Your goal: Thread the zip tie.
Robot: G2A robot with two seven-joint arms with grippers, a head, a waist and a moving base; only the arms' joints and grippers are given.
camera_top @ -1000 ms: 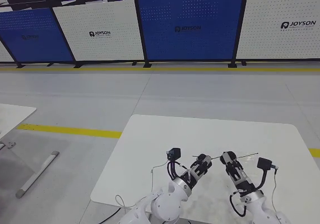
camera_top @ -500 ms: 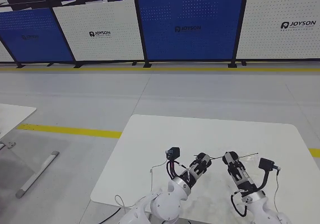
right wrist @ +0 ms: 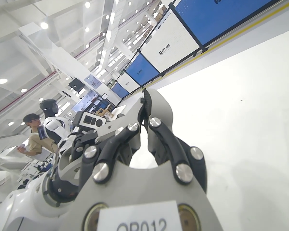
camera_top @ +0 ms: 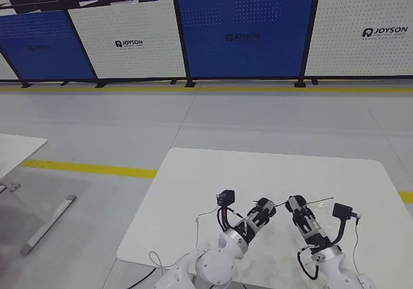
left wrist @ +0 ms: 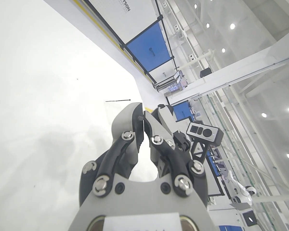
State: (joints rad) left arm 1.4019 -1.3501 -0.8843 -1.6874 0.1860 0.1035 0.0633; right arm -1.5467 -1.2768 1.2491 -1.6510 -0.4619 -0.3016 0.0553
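Note:
A thin black zip tie [camera_top: 322, 198] runs level above the white table [camera_top: 278, 166], near its middle. My left gripper [camera_top: 264, 206] and right gripper [camera_top: 295, 201] meet tip to tip along it, each shut on the tie. In the left wrist view, the left gripper [left wrist: 143, 117] pinches a small black piece of it, with the right gripper [left wrist: 163, 111] just behind. The tie's free strand [left wrist: 118, 100] pokes out past them. In the right wrist view, a black nub sits at the closed tips of my right gripper [right wrist: 144, 97].
The table's bare white top stretches beyond the grippers to its far edge [camera_top: 278, 152]. A second white table [camera_top: 3, 152] stands off to the left across the floor. Blue and white panels [camera_top: 242, 36] line the back.
The two grippers drew slightly apart half a second ago and have come back closer together. Both stay shut on the zip tie.

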